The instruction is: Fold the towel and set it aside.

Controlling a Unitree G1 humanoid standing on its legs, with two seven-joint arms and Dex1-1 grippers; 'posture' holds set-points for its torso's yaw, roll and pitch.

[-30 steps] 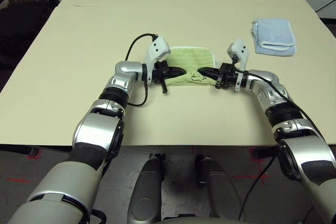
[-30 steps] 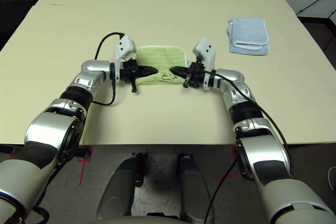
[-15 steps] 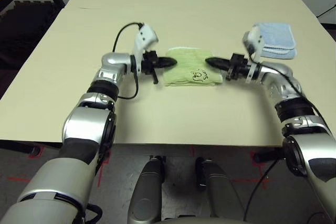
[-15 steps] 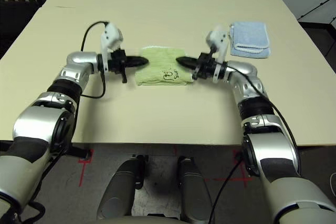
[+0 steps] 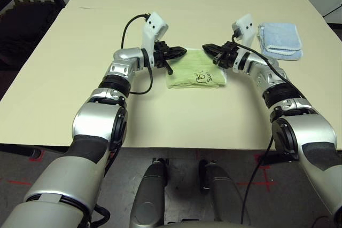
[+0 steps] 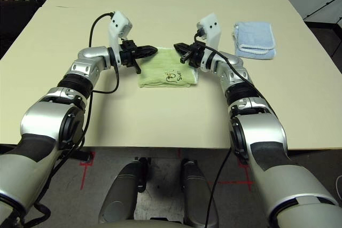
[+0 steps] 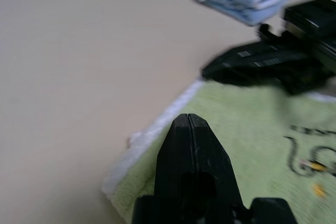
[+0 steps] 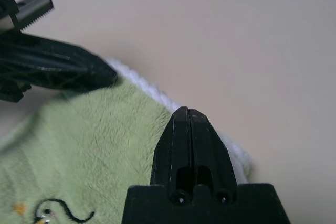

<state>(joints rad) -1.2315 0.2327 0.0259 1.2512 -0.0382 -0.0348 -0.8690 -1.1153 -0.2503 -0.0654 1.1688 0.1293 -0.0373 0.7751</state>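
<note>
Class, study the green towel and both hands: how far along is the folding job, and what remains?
Done: the towel lies on the table as a compact folded rectangle, embroidered drawing up. In hand: the left hand and right hand, both shut and empty, sit over its far corners. Left: probably another fold, then setting it aside, perhaps near the folded blue towel.

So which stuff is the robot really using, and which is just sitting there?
Using:
- green towel, folded on the table
- left gripper, shut, over its far edge
- right gripper, shut, over the same edge

Just sitting there:
- blue folded towel, off to the right
</note>
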